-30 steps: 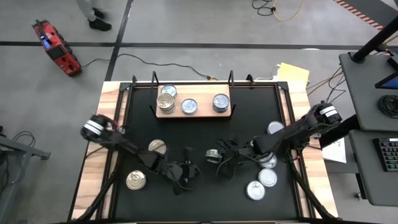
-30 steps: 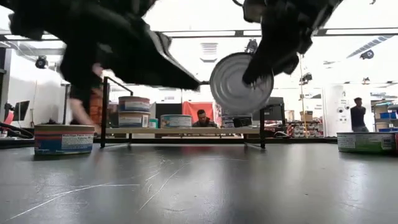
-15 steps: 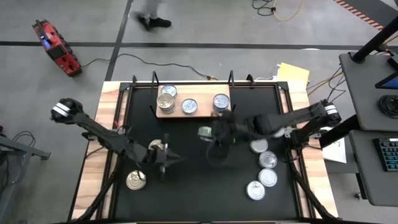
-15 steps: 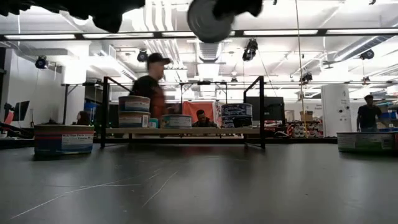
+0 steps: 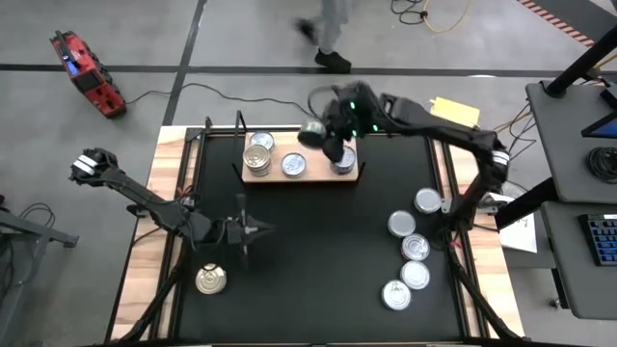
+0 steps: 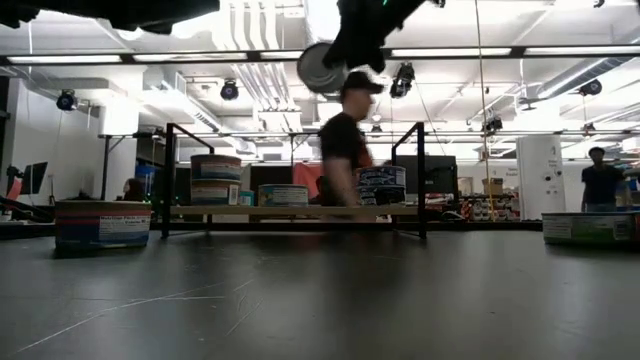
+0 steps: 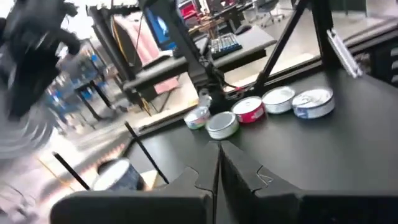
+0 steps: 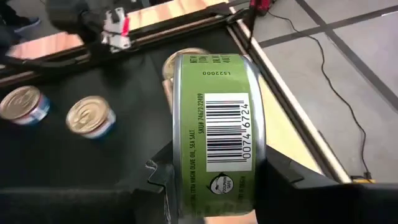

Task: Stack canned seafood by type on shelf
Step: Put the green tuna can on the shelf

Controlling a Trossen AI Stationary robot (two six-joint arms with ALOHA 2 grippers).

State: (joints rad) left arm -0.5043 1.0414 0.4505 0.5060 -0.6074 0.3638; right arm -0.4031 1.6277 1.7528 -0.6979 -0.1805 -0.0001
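My right gripper (image 8: 214, 171) clamps 1 green-labelled can (image 8: 214, 134) on edge, so it clears the stacks on the shelf (image 5: 265, 174) below. Left gripper (image 7: 217, 168) waits shut, empty.

A dark two-finger gripper (image 6: 352, 45) at 12 o'clock grips a round silver-topped metal tin (image 6: 320, 68). Below, bluish-labelled tins (image 6: 216, 179) sit on the light-brown wooden shelf (image 6: 300, 211).

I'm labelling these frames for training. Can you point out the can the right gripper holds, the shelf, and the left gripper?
green-labelled can (image 8: 219, 132): right wrist view, on its barcode label.
shelf (image 5: 271, 174): high view, bare front edge of board.
left gripper (image 5: 249, 230): high view, between its closed fingertips.
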